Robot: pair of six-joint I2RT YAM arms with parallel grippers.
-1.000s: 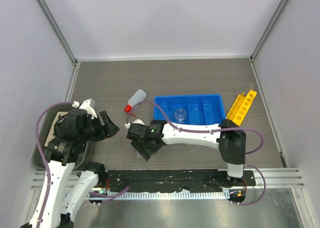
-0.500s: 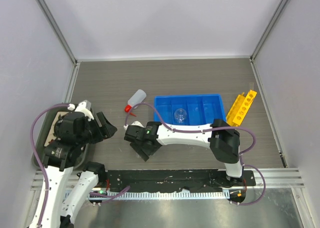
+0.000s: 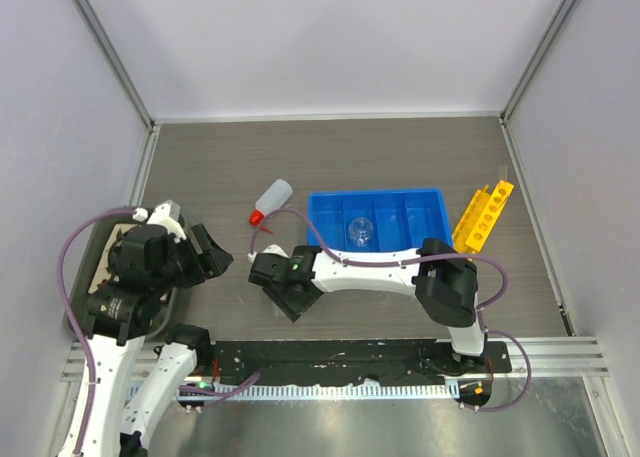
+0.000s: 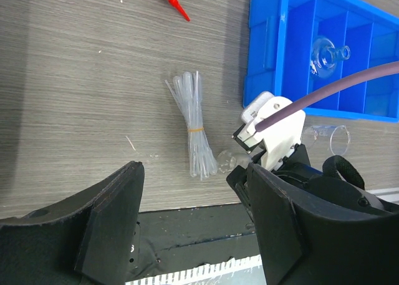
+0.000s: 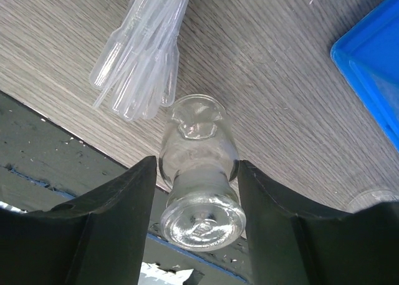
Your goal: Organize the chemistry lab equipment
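Step in hand: pick-up of a beaker (image 5: 199, 173), lying on its side at the near edge of the desk, left of centre, with its mouth toward the far edge. The right gripper (image 5: 196, 165) is set astride it, and the jaws are closed to the beaker's width, both sides appearing to be in contact. Whether the beaker is clear of the desk cannot be told. A banded bundle of pipettes (image 5: 140, 60) is noted just beside the beaker's mouth.

The left gripper (image 4: 190, 179) is held toward the near left corner. Its jaws are wide and nothing is between them.

The bin (image 3: 375, 193) is sited right of centre, with a flask (image 4: 327, 51) in one compartment. A second beaker (image 4: 327, 135) lies against its near wall. The bottle (image 3: 272, 197) lies left of the bin, and the rack (image 3: 482, 215) lies toward the right edge.

Next move, as judged: a lift clear of the pipettes, then carriage toward the right edge and release into a free compartment. Slip of smooth glass is to be guarded against.
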